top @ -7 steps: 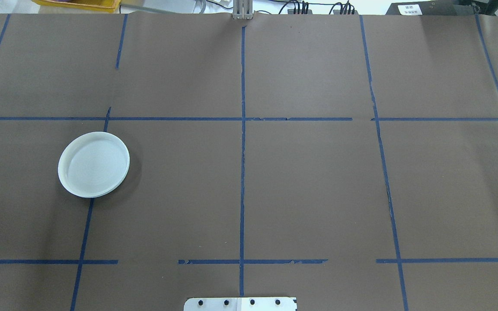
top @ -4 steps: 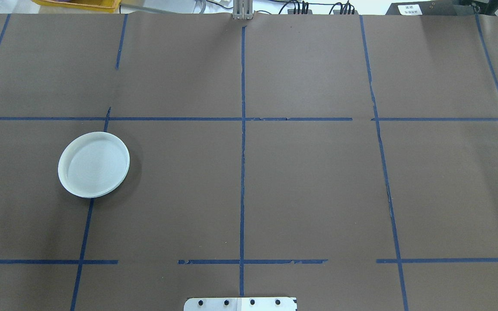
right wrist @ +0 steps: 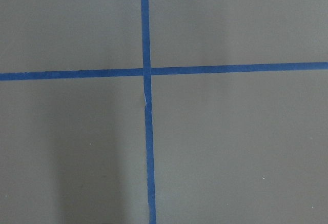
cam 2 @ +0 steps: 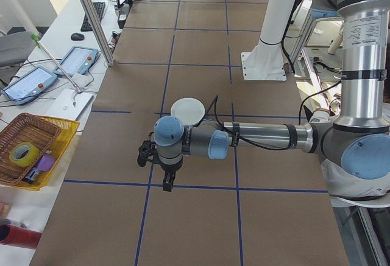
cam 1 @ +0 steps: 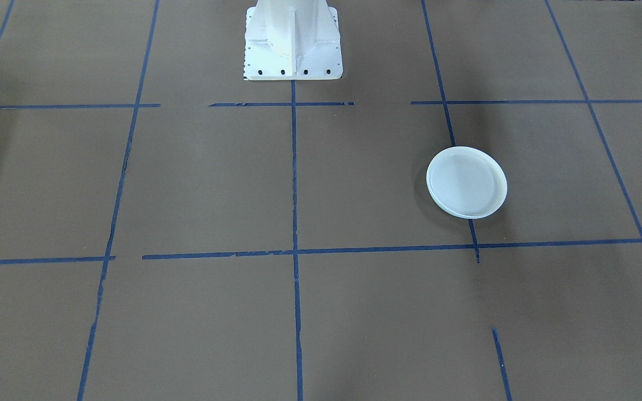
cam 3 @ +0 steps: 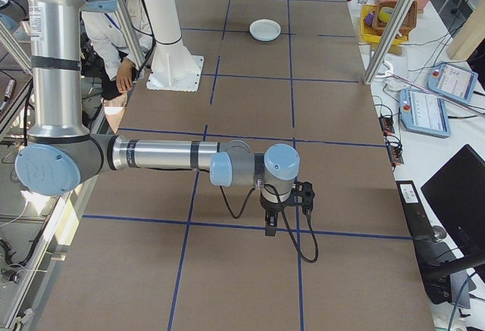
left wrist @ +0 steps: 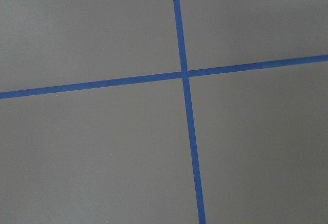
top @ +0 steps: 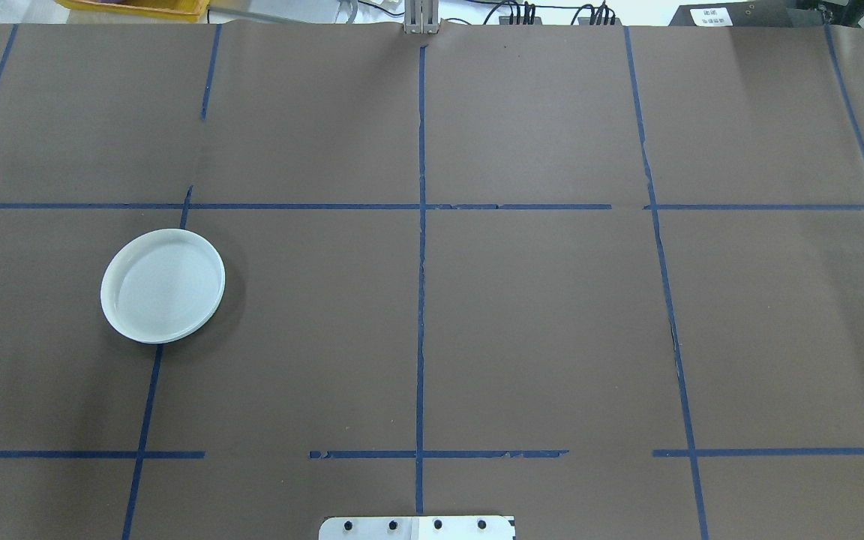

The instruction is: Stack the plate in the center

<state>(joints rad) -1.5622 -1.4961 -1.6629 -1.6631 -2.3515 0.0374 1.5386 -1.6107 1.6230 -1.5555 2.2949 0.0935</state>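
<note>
One round, shallow, pale bluish-white plate (top: 163, 286) lies on the brown paper on my left half of the table, also seen as plate (cam 1: 467, 182), plate (cam 2: 187, 111) and plate (cam 3: 266, 29). Its rim looks layered, as if more plates lie under it. No other plate shows. My left gripper (cam 2: 166, 185) hangs high over the table's left end, well short of the plate; I cannot tell its state. My right gripper (cam 3: 270, 229) hangs over the right end, far from the plate; I cannot tell its state either. Both wrist views show only paper and blue tape.
Blue tape lines grid the brown paper. The white robot pedestal (cam 1: 292, 39) stands at the near middle edge. Off the table, a yellow tray with a basket (cam 2: 30, 150), tablets (cam 2: 76, 61), an aluminium post (cam 2: 91, 16) and a seated person (cam 3: 114, 28).
</note>
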